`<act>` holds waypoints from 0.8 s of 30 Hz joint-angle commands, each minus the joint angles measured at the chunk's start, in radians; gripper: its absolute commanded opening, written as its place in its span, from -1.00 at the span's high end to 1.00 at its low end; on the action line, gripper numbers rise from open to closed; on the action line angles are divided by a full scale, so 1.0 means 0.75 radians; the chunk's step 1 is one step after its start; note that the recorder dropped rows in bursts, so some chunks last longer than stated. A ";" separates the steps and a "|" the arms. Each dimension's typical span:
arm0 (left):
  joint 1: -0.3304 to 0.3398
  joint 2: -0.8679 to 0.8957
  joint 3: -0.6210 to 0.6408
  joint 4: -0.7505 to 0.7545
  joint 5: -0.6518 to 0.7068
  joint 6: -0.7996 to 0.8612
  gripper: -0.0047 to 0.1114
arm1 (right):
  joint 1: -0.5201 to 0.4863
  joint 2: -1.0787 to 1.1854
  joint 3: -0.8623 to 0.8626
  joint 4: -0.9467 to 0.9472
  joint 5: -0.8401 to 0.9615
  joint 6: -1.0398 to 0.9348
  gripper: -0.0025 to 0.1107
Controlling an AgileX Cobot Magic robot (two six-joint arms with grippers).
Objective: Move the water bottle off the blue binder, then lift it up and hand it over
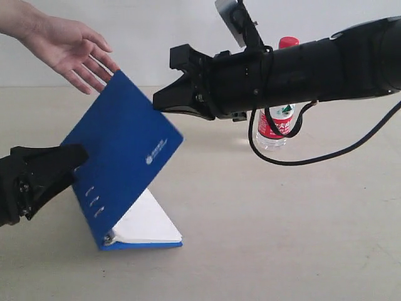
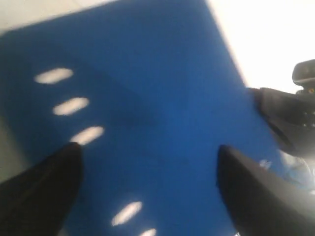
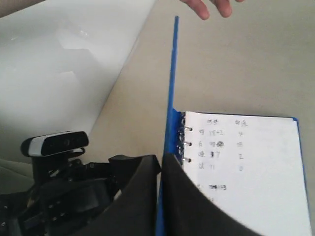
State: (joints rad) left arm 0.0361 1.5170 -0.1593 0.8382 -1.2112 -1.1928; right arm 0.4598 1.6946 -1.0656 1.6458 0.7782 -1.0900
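The blue binder (image 1: pixel 125 144) stands open on the table. Its front cover (image 3: pixel 172 73) is raised steeply, and its white pages (image 1: pixel 147 222) lie flat below. My right gripper (image 1: pixel 158 100) is shut on the cover's upper right edge, and in the right wrist view its jaws (image 3: pixel 161 160) pinch the thin blue sheet. My left gripper (image 1: pixel 78 157) is open against the cover's outer face near the slots (image 2: pixel 71 105), its fingers spread wide around (image 2: pixel 147 152). The water bottle (image 1: pixel 276 125) stands upright on the table behind my right arm, off the binder, with its red cap (image 1: pixel 288 42) showing.
A person's open hand (image 1: pixel 75 50) reaches in from the top left, fingertips just above the cover's top corner; these fingertips (image 3: pixel 211 7) also show in the right wrist view. A black cable (image 1: pixel 301 160) hangs under my right arm. The table (image 1: pixel 282 238) is beige.
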 commanded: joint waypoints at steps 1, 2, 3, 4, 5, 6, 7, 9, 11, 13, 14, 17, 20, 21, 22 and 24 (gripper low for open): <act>0.003 -0.010 0.011 0.066 0.132 -0.035 -0.66 | -0.001 -0.010 -0.006 -0.116 -0.118 0.053 0.96; 0.003 -0.010 0.011 0.091 0.166 -0.035 -0.70 | -0.001 -0.010 -0.006 -0.119 -0.125 0.057 0.96; 0.003 -0.010 0.011 0.106 0.182 -0.035 -0.71 | -0.001 -0.010 -0.006 -0.111 -0.121 0.057 0.96; 0.003 -0.010 0.011 0.118 0.192 -0.035 -0.71 | -0.001 -0.010 -0.006 -0.094 -0.114 0.057 0.96; 0.003 -0.010 0.011 0.130 0.196 -0.035 -0.71 | -0.001 -0.010 -0.006 -0.087 -0.110 0.050 0.96; 0.003 -0.010 0.011 0.142 0.203 -0.035 -0.71 | -0.001 -0.010 -0.006 -0.089 -0.107 0.047 0.96; 0.003 -0.010 0.011 0.162 0.218 -0.035 -0.71 | -0.001 -0.010 -0.006 -0.115 -0.104 0.044 0.96; 0.003 -0.010 0.011 0.189 0.276 -0.033 -0.71 | -0.001 -0.010 -0.006 -0.226 -0.091 0.068 0.96; 0.003 -0.010 0.006 0.148 0.361 -0.016 -0.71 | 0.009 0.003 -0.006 -0.348 -0.110 0.096 0.96; 0.003 -0.010 -0.007 0.093 0.432 0.013 -0.71 | 0.014 0.038 -0.006 -0.399 -0.127 0.096 0.95; 0.003 -0.010 -0.010 0.061 0.482 0.027 -0.71 | 0.017 0.067 -0.006 -0.408 -0.124 0.096 0.94; 0.005 -0.013 -0.012 0.043 0.587 0.037 -0.71 | 0.023 0.175 -0.006 -0.414 -0.111 0.099 0.71; 0.005 -0.013 -0.012 0.054 0.683 0.037 -0.71 | 0.023 0.276 -0.035 -0.421 -0.089 0.111 0.33; 0.005 -0.013 -0.012 0.058 0.711 0.037 -0.71 | 0.023 0.309 -0.056 -0.422 -0.058 0.128 0.20; 0.005 -0.013 -0.012 0.058 0.744 0.037 -0.71 | 0.023 0.341 -0.077 -0.422 -0.025 0.141 0.13; 0.005 -0.013 -0.012 0.057 0.798 0.037 -0.71 | 0.023 0.402 -0.137 -0.442 0.034 0.162 0.10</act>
State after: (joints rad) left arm 0.0382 1.5116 -0.1649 0.8888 -0.6735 -1.1730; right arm 0.4768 1.9488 -1.1173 1.3291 0.7469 -0.9877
